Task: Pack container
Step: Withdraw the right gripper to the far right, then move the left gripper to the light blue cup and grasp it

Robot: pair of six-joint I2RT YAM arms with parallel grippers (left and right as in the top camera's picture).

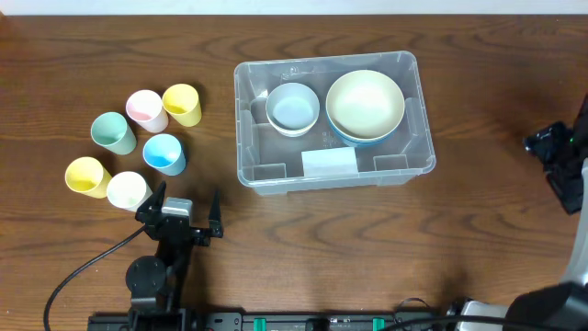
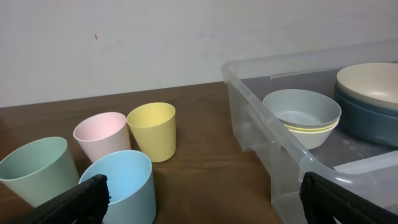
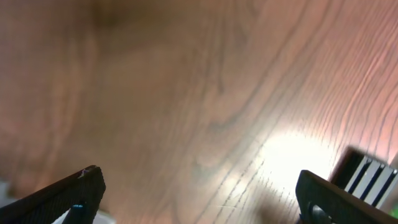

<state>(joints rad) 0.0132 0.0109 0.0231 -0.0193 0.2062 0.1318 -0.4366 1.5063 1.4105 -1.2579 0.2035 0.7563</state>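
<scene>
Container (image 1: 424, 119) is sitting right of the middle of the table (image 1: 55, 55), its long side facing me. It is already carrying two bowl stacks: a grey-blue stack (image 1: 293, 108) at its left end and a cream bowl (image 1: 366, 103) nesting in a darker blue one at its right. I am judging that the nesting is there to save floor space, since the strip along the near wall, around the white label (image 1: 329, 162), is lying bare.

Six cups (image 1: 145, 109) are standing upright in a loose cluster to the left, well apart from the container. The blue cup (image 1: 164, 153) and the cream cup (image 1: 128, 190) are standing nearest my left pincer (image 1: 186, 200). That pincer is held level well above the table with its fingers spread wide and pinching nothing, and it is looking across the cluster. This reads to me as lining up on a cup.

My right pincer (image 3: 199, 193) is also spread and empty, hovering over bare wood off to the right, probably to leave the container's mouth free.
</scene>
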